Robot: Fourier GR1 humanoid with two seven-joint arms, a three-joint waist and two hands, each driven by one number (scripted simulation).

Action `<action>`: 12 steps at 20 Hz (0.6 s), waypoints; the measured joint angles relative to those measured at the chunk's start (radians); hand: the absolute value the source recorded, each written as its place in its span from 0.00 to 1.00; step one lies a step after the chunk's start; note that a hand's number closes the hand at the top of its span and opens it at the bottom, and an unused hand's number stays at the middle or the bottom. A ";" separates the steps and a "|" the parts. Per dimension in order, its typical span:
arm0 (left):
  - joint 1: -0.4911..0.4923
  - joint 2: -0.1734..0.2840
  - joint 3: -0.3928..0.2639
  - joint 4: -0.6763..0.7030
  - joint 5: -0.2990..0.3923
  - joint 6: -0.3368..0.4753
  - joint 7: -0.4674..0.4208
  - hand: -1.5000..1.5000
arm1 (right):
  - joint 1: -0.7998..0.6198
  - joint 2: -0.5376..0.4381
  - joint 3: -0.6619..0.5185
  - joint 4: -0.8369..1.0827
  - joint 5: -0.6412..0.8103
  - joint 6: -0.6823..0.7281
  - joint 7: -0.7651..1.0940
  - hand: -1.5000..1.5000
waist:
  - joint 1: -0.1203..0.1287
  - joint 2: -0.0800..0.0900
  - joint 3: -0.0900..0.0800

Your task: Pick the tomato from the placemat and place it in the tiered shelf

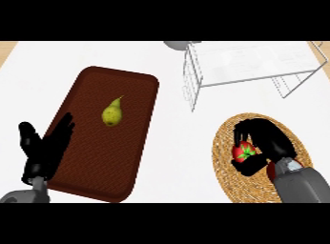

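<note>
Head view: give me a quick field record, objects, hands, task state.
tomato: red, green stem, over the woven placemat
right hand: curled round the tomato
left hand: open, resting at lower left by the brown tray
pear: lying on the tray
tiered shelf: white wire, top right, holds no tomato
task state: tomato grasped, not yet placed

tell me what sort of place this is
Probably a kitchen counter: a white top with a pear on a brown tray, a woven placemat and a wire tiered shelf.
</note>
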 measured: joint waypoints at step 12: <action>0.009 -0.003 0.019 0.003 -0.001 -0.012 -0.002 0.50 | -0.034 0.170 0.079 -0.466 -0.029 0.100 0.239 1.00 | -0.008 0.004 0.015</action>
